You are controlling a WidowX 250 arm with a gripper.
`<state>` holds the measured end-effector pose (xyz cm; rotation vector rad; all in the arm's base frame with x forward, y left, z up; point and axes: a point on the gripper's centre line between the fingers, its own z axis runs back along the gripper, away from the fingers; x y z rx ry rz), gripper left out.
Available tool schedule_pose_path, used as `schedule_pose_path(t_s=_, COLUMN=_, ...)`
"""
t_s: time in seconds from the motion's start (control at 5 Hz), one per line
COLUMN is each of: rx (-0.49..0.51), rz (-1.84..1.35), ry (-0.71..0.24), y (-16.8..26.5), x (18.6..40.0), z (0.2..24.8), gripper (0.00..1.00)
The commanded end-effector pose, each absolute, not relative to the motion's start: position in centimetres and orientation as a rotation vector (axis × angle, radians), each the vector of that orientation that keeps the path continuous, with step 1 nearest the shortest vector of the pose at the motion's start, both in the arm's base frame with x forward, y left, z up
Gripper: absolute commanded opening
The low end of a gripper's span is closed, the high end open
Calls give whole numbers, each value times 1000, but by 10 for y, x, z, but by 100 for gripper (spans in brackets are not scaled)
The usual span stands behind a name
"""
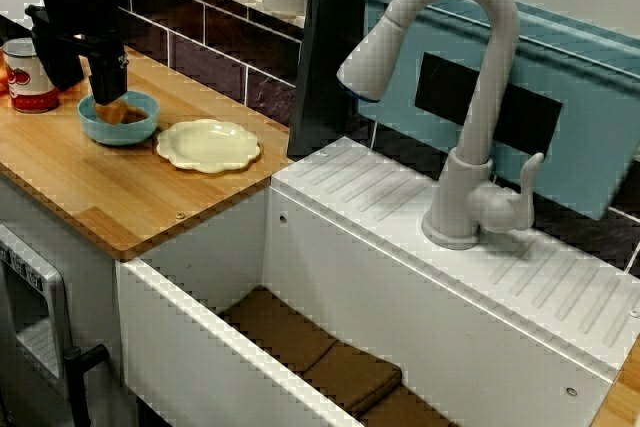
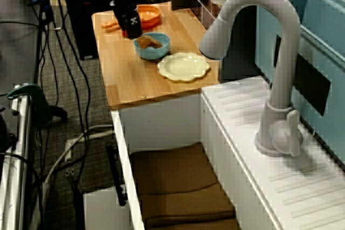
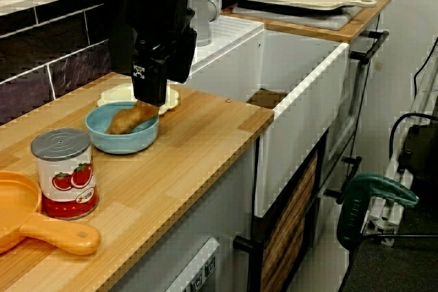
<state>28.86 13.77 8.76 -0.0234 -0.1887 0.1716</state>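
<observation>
One big white sink (image 1: 200, 287) w/ grey faucet (image 1: 470, 97), wood counter (image 1: 90, 187) next to it. Yr black gripper (image 3: 150, 95) hangs low over the counter. Under and around it, by size: orange pan (image 3: 27, 217), scalloped yellow plate (image 1: 208, 144), blue bowl (image 3: 122, 139), tomato can (image 3: 65, 172), brown food piece (image 3: 130, 120). Bowl sits btw plate & can, plate just beside it. Food piece lies in bowl, one end raised. Yr fingertips are right at that end. Jaws are wide open, can't tell if they've got hold.

Gripper (image 2: 132, 28) hangs at bowl (image 2: 155, 54) far rim, near brown food (image 2: 149, 41) inside. Plate (image 2: 183, 67) just beside bowl.
</observation>
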Motion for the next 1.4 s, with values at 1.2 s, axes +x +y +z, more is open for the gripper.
schedule_pose_path(t_s=1.2, rx=-103, rz=229, ry=-256, y=146, x=301, z=107, gripper=100)
